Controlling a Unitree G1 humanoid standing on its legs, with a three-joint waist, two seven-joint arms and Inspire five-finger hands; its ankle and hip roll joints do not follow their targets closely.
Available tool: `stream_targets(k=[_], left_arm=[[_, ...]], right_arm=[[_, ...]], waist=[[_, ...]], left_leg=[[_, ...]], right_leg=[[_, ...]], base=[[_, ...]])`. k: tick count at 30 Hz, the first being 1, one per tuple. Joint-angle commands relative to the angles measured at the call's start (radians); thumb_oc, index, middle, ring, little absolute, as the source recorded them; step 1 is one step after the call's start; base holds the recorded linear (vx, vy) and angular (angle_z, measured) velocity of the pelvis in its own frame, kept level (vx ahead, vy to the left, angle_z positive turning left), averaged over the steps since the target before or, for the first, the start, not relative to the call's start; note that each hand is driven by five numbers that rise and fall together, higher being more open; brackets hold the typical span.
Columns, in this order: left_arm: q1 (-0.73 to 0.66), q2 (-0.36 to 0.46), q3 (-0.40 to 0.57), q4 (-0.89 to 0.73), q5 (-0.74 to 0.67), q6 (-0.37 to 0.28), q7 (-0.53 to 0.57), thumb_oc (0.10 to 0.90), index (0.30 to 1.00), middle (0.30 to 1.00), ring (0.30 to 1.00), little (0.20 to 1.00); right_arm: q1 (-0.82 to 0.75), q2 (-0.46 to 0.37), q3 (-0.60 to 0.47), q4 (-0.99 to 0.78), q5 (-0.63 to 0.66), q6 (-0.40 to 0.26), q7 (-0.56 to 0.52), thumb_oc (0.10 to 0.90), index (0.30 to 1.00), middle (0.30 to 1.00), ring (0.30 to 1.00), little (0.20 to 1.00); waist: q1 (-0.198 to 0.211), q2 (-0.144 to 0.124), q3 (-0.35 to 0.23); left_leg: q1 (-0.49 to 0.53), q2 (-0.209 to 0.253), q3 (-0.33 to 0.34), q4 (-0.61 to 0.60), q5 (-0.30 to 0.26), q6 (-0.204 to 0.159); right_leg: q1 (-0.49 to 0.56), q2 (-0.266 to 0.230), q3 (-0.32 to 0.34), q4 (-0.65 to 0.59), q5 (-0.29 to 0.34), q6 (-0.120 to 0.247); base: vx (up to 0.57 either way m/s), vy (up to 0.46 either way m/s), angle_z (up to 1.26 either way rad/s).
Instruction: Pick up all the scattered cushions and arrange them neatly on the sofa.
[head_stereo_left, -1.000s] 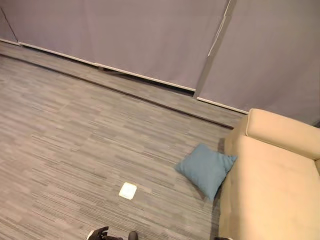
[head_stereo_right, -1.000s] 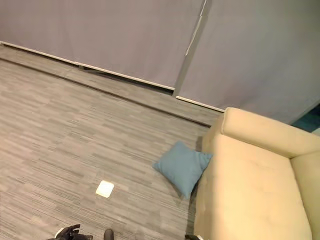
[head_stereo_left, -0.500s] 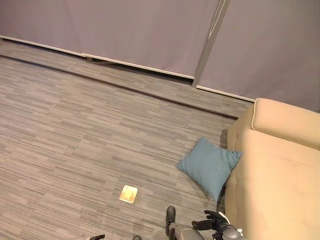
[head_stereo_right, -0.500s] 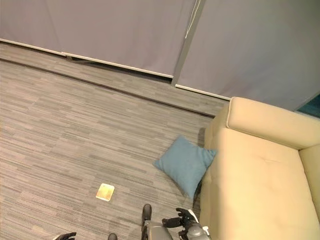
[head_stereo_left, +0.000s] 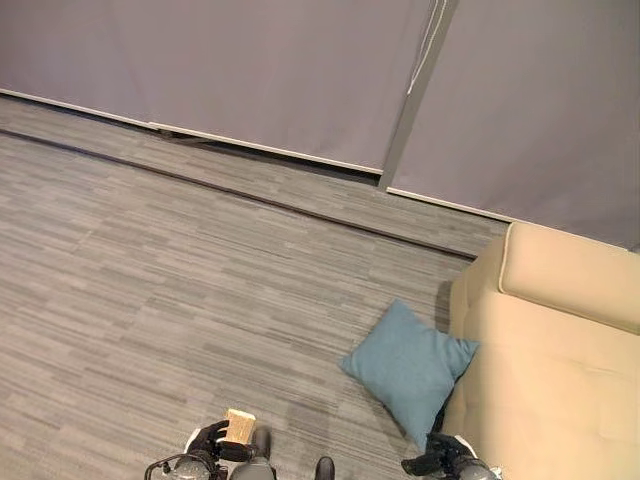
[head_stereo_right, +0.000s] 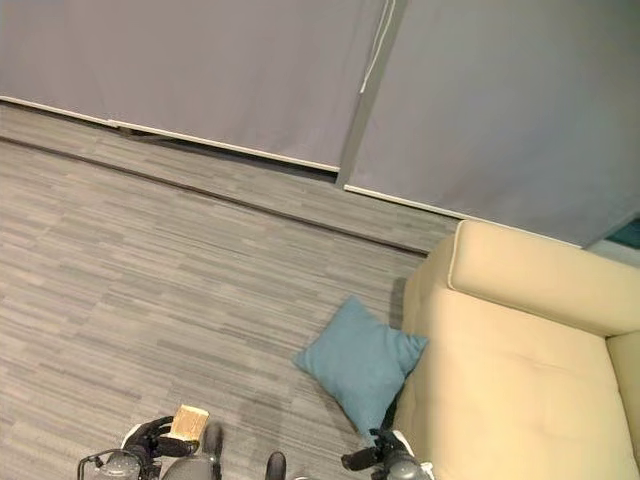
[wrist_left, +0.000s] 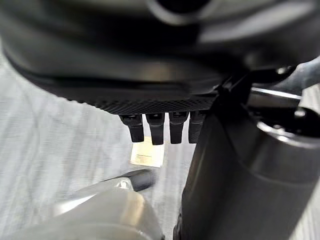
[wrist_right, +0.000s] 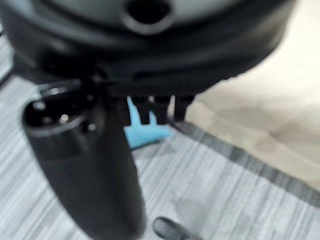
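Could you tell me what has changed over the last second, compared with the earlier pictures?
The head camera has shifted, so the whole scene slides between pictures. Both hands have come up into the eye views' lower edge: the left hand by the small tan square on the floor, the right hand just below the blue cushion. Neither holds anything. The cushion still lies on the floor against the beige sofa.

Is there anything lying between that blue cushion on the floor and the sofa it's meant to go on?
Nothing visible does. The blue cushion lies on the floor right against the sofa front, and the seat above it is bare. The right hand hovers just short of it.
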Motion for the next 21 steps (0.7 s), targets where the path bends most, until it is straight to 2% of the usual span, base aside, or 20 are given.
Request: stream_targets(k=[1, 6, 8, 9, 10, 11, 13, 14, 15, 16, 18, 21], left_arm=[[0.043, 0.026, -0.035, 0.052, 0.025, 0.000, 0.003, 0.800, 0.900, 0.900, 0.900, 0.900], [0.061, 0.028, -0.028, 0.065, 0.049, 0.003, 0.005, 0.800, 0.900, 0.900, 0.900, 0.900], [0.059, 0.036, -0.021, 0.062, 0.043, 0.007, 0.006, 0.800, 0.900, 0.900, 0.900, 0.900], [0.044, 0.045, -0.024, 0.053, 0.036, 0.006, 0.010, 0.800, 0.900, 0.900, 0.900, 0.900], [0.042, 0.047, -0.025, 0.052, 0.033, 0.004, 0.010, 0.800, 0.900, 0.900, 0.900, 0.900], [0.042, 0.047, -0.025, 0.052, 0.033, 0.004, 0.010, 0.800, 0.900, 0.900, 0.900, 0.900], [0.043, 0.048, -0.020, 0.048, 0.022, 0.002, 0.011, 0.800, 0.900, 0.900, 0.900, 0.900], [0.044, 0.049, -0.017, 0.047, 0.015, 0.000, 0.010, 0.800, 0.900, 0.900, 0.900, 0.900], [0.047, 0.047, -0.013, 0.050, 0.011, 0.000, 0.009, 0.800, 0.900, 0.900, 0.900, 0.900], [0.047, 0.047, -0.013, 0.050, 0.011, 0.000, 0.009, 0.800, 0.900, 0.900, 0.900, 0.900], [0.052, 0.047, -0.004, 0.060, 0.012, 0.003, 0.007, 0.800, 0.900, 0.900, 0.900, 0.900], [0.061, 0.042, 0.001, 0.066, 0.026, 0.004, 0.007, 0.800, 0.900, 0.900, 0.900, 0.900]], right_arm=[[0.023, -0.019, -0.006, -0.004, 0.004, -0.017, -0.014, 0.800, 0.900, 0.900, 0.900, 0.900], [0.029, -0.002, -0.006, -0.009, -0.012, -0.020, -0.006, 0.800, 0.900, 0.900, 0.900, 0.900], [0.017, 0.004, -0.003, -0.020, -0.015, -0.018, -0.002, 0.800, 0.900, 0.900, 0.900, 0.900], [0.000, 0.012, 0.003, -0.037, -0.011, -0.021, -0.002, 0.800, 0.900, 0.900, 0.900, 0.900], [-0.002, 0.013, 0.003, -0.041, -0.009, -0.022, -0.003, 0.800, 0.900, 0.900, 0.900, 0.900], [-0.002, 0.013, 0.003, -0.041, -0.009, -0.022, -0.003, 0.800, 0.900, 0.900, 0.900, 0.900], [-0.003, 0.016, 0.008, -0.042, -0.019, -0.022, -0.004, 0.800, 0.900, 0.900, 0.900, 0.900], [-0.006, 0.015, 0.010, -0.038, -0.026, -0.020, -0.005, 0.800, 0.900, 0.900, 0.900, 0.900], [-0.011, 0.014, 0.012, -0.037, -0.036, -0.018, -0.004, 0.800, 0.900, 0.900, 0.900, 0.900], [-0.010, 0.014, 0.012, -0.037, -0.036, -0.018, -0.004, 0.800, 0.900, 0.900, 0.900, 0.900], [-0.019, 0.004, 0.012, -0.035, -0.049, -0.012, -0.003, 0.800, 0.900, 0.900, 0.900, 0.900], [-0.014, 0.001, 0.012, -0.033, -0.052, -0.015, -0.006, 0.800, 0.900, 0.900, 0.900, 0.900]], waist=[[0.020, 0.005, -0.030], [0.018, 0.015, -0.049], [0.015, 0.023, -0.038], [0.002, 0.034, -0.016], [0.001, 0.040, -0.013], [0.001, 0.040, -0.013], [0.003, 0.051, -0.011], [0.006, 0.053, -0.014], [0.011, 0.054, -0.023], [0.011, 0.055, -0.022], [0.010, 0.049, -0.020], [0.008, 0.043, -0.022]], left_leg=[[0.005, -0.020, 0.008, 0.115, -0.029, 0.052], [0.057, -0.025, 0.042, 0.094, -0.045, 0.086], [0.087, -0.023, 0.062, 0.085, -0.056, 0.107], [0.111, -0.014, 0.079, 0.078, -0.061, 0.125], [0.121, -0.011, 0.084, 0.072, -0.066, 0.128], [0.121, -0.011, 0.084, 0.072, -0.066, 0.128], [0.154, -0.004, 0.101, 0.056, -0.081, 0.130], [0.172, 0.003, 0.115, 0.042, -0.087, 0.126], [0.193, 0.006, 0.143, 0.028, -0.099, 0.118], [0.194, 0.007, 0.142, 0.027, -0.099, 0.118], [0.216, 0.005, 0.174, 0.034, -0.117, 0.115], [0.238, 0.002, 0.193, 0.043, -0.140, 0.111]], right_leg=[[-0.012, -0.008, 0.049, 0.125, -0.106, 0.100], [-0.039, -0.039, 0.060, 0.235, -0.107, 0.130], [-0.101, -0.057, 0.057, 0.360, -0.062, 0.154], [-0.175, -0.065, 0.042, 0.484, -0.001, 0.171], [-0.192, -0.073, 0.026, 0.505, -0.004, 0.173], [-0.192, -0.073, 0.026, 0.505, -0.005, 0.173], [-0.212, -0.116, -0.058, 0.482, -0.015, 0.164], [-0.210, -0.135, -0.114, 0.436, -0.031, 0.155], [-0.215, -0.152, -0.203, 0.347, -0.037, 0.147], [-0.212, -0.151, -0.204, 0.345, -0.036, 0.147], [-0.234, -0.154, -0.291, 0.273, -0.010, 0.154], [-0.210, -0.149, -0.312, 0.240, -0.008, 0.159]], base=[[0.28, 0.227, -0.85], [0.17, 0.176, -0.56], [0.12, 0.211, -0.33], [0.09, 0.199, -0.37], [0.06, 0.143, -0.49], [0.05, 0.084, -0.42], [0.11, 0.086, -0.17], [0.23, 0.061, -0.38], [0.18, 0.031, -0.41], [0.18, 0.020, -0.83], [0.16, 0.002, -0.85], [0.16, -0.032, -0.38]])
